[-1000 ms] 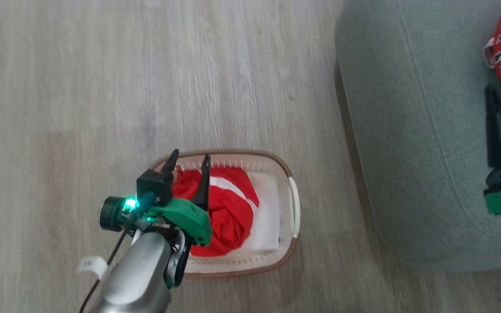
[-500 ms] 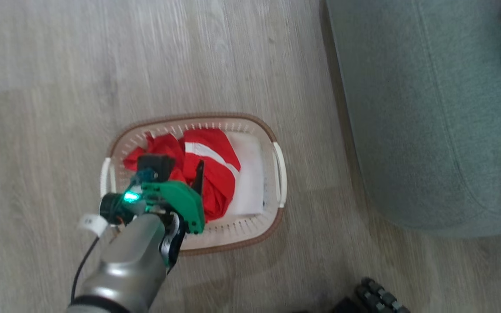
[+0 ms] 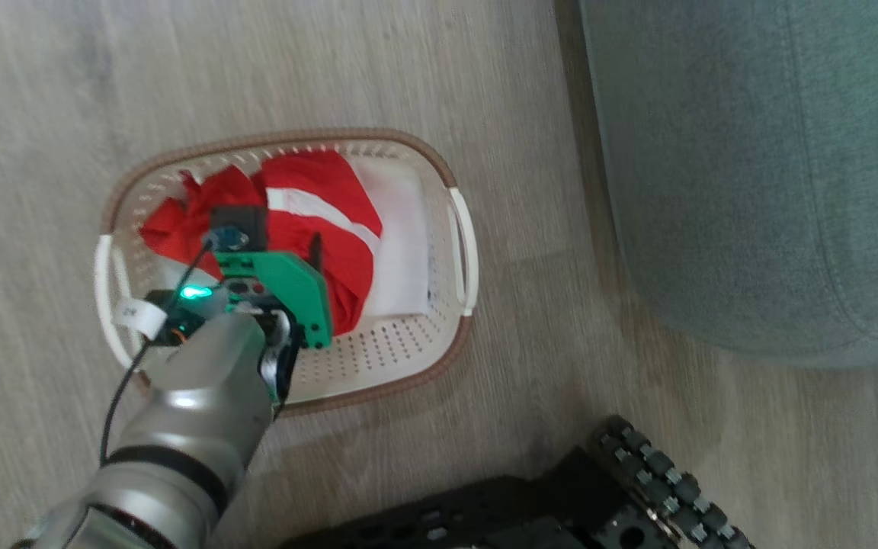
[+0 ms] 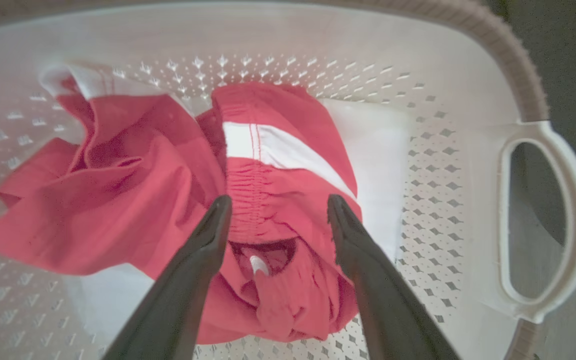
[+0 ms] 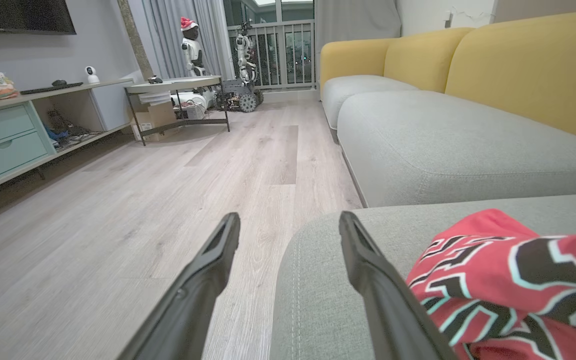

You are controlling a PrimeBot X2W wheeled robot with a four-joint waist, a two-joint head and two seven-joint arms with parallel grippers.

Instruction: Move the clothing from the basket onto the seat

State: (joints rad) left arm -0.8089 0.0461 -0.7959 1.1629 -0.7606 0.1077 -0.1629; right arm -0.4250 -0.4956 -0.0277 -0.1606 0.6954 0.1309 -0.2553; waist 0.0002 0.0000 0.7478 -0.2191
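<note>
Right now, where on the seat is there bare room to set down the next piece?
The seat is bare from its rounded corner up to the jersey. In the basket, red clothing crowds the middle; the white liner strip beside one handle and some bare basket floor are free.

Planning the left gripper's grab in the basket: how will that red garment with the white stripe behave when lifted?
Probably floppy: the striped red garment lies crumpled in soft folds, so it should sag below the left gripper. Likely light and slippery, since the fabric looks thin. It overlaps the other red garment, which may drag along.
</note>
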